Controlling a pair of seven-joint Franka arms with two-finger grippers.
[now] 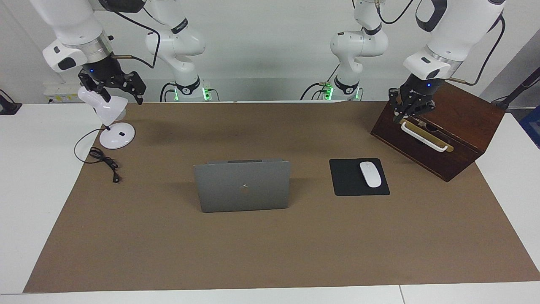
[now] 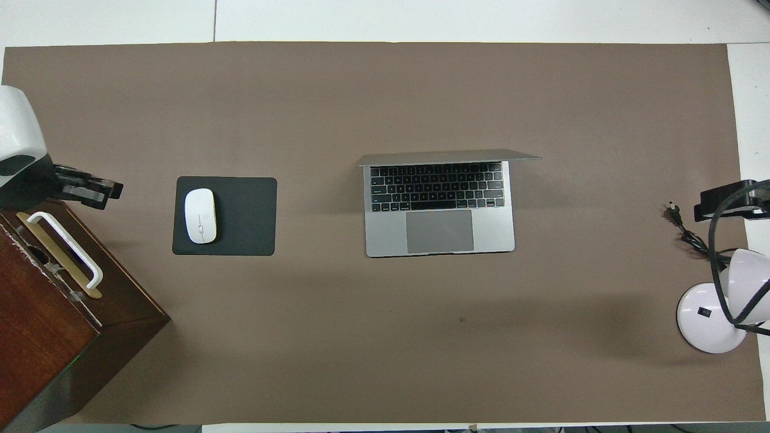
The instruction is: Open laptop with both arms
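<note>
Laptop [image 1: 242, 185] stands open, centre frame. Left end effector [image 1: 410, 110] closed, empty, upper right over the box [image 1: 438, 126]; right end effector [image 1: 110, 84], upper left, open, empty. Judged done; next: park arms.

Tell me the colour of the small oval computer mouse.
White; the overhead view shows it best.
</note>
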